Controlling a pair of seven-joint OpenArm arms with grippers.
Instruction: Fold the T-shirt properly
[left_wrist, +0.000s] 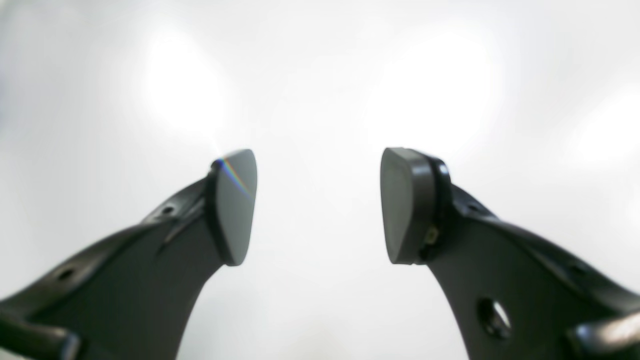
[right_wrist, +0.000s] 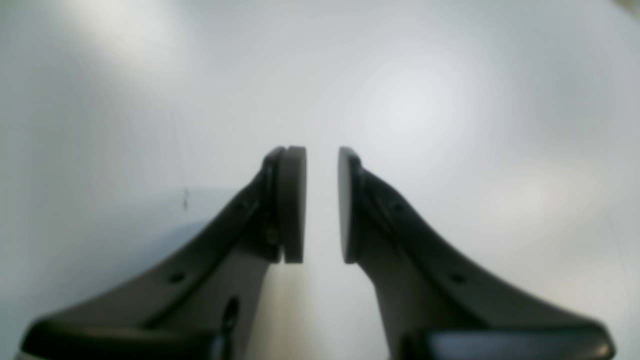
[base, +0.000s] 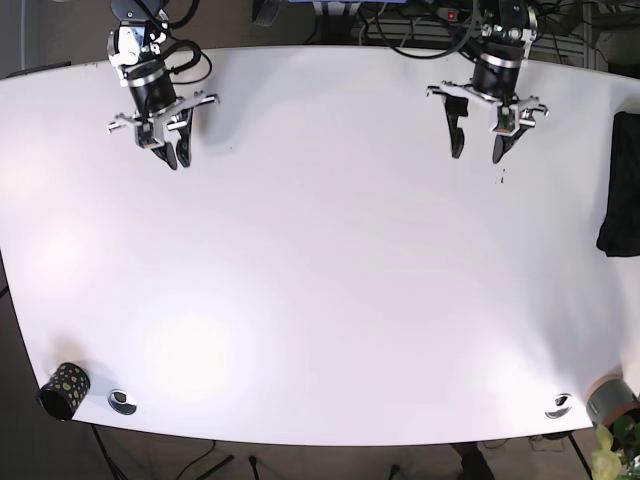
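Risk first: the dark garment (base: 622, 185), likely the T-shirt, lay at the far right edge of the table (base: 320, 300), partly cut off by the frame and possibly hanging over the edge. Neither claw was anywhere near it. Judged from this, a reach by the right claw could drag the cloth off the table or catch only one layer, leaving it bunched instead of flat. It was also folded up, so collar and sleeves could not be told apart; a fold started before spreading it would likely come out crooked. The left claw sat well apart at the opposite side, so a two-arm spread would need a long cross-table move.

Claws: left claw (left_wrist: 318, 205) was wide apart, pads (left_wrist: 235, 205) facing each other over bare white table, holding nothing, touching nothing. Right claw (right_wrist: 321, 205) had only a narrow gap between its pads (right_wrist: 292, 205), nearly closed but not clamped, nothing between them. Both hung above the table near the back edge.

Other stuff: a dark speckled cup (base: 62, 390) at the front left corner, a grey cup (base: 612, 400) at the front right corner, and a plant (base: 612, 455) just beside it. The task looked finished.
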